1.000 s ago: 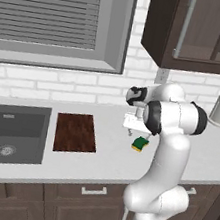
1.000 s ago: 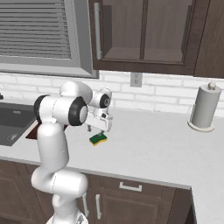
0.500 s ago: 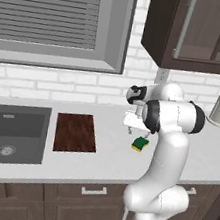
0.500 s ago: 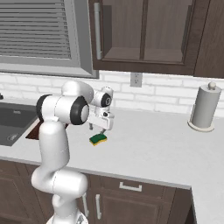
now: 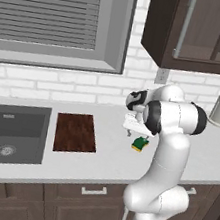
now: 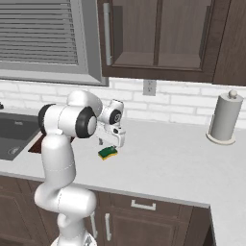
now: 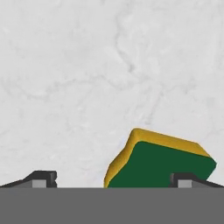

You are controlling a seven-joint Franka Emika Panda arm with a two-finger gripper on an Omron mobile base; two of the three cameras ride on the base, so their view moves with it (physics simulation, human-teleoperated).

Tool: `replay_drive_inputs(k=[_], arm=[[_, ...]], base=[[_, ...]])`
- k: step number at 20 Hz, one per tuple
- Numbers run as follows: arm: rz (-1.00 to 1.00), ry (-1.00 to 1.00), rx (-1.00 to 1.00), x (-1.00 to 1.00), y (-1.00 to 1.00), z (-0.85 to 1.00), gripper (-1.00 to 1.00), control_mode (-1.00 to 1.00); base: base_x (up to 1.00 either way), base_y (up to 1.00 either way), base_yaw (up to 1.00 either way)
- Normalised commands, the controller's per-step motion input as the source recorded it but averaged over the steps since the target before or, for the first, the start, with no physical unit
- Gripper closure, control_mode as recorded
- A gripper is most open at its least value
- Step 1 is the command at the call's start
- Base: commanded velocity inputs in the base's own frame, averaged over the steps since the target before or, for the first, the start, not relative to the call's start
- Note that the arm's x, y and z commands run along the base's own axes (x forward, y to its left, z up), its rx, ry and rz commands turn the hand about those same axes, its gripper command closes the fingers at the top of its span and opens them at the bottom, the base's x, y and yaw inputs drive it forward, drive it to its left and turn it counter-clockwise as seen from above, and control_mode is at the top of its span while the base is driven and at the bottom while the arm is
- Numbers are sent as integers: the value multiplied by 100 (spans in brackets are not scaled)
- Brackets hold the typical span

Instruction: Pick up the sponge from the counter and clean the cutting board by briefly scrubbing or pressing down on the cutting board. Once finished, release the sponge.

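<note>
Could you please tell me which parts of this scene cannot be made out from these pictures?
- Sponge: its near end, cut off at the bottom of the hand view.
- Tool: open; whether its tips reach the counter is hidden by its white body in both base views.
- Cutting board: mostly hidden behind the arm in the right base view.

Bright, even rendered light; faint shadows, sharp throughout.

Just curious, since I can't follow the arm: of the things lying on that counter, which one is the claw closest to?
The sponge, the small green-and-yellow block under the open gripper. The brown cutting board lies farther off beside the sink.
</note>
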Motion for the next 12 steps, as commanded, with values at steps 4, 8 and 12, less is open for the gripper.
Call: replay_drive_inputs(k=[4,8,12], arm=[[0,3,0,0,0,-7,-100,-100],[0,6,0,0,0,0,-100,-100],[0,0,0,-11,0,1,-100,-100]], base=[[0,0,0],[0,0,0],[0,0,0]])
